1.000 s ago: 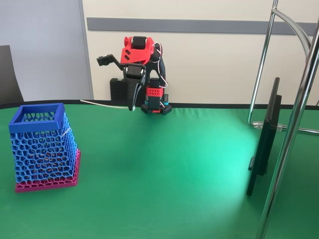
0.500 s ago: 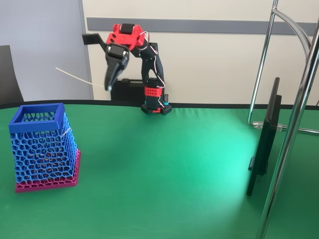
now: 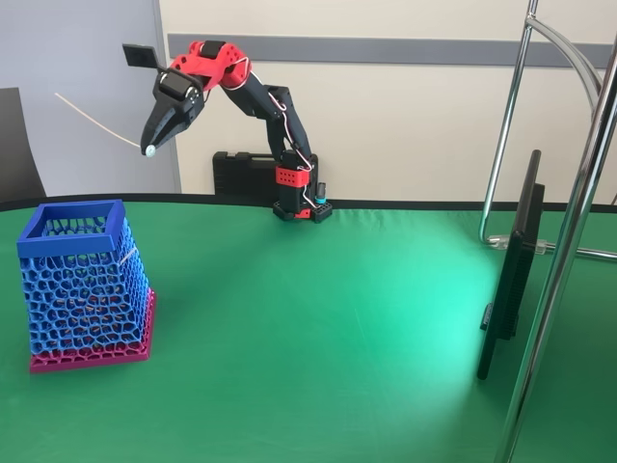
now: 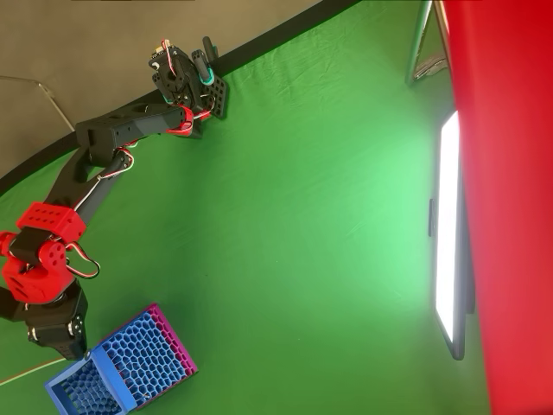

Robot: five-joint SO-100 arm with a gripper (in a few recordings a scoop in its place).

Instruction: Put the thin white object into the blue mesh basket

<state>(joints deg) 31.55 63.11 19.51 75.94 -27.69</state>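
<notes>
The blue mesh basket (image 3: 82, 289) stands upright on its magenta base at the left of the green table, its square blue rim open at the top. High above it and a little to the right in the fixed view, my gripper (image 3: 149, 147) is shut on the thin white object (image 3: 94, 122). It grips the stick near one end, and the rest slants up and to the left. In the overhead view the gripper (image 4: 69, 346) hangs right by the basket (image 4: 130, 367) near its rim, and the thin white object (image 4: 30, 373) pokes out toward the left edge.
A flat black panel (image 3: 511, 275) stands on edge at the right, beside chrome stand poles (image 3: 569, 241). A black case (image 3: 241, 174) sits against the wall behind the arm's base (image 3: 299, 207). A dark chair back (image 3: 14, 145) shows at the far left.
The arm has risen from near its base and stretched out leftward toward the basket, carrying the stick up with it. The basket has not moved.
</notes>
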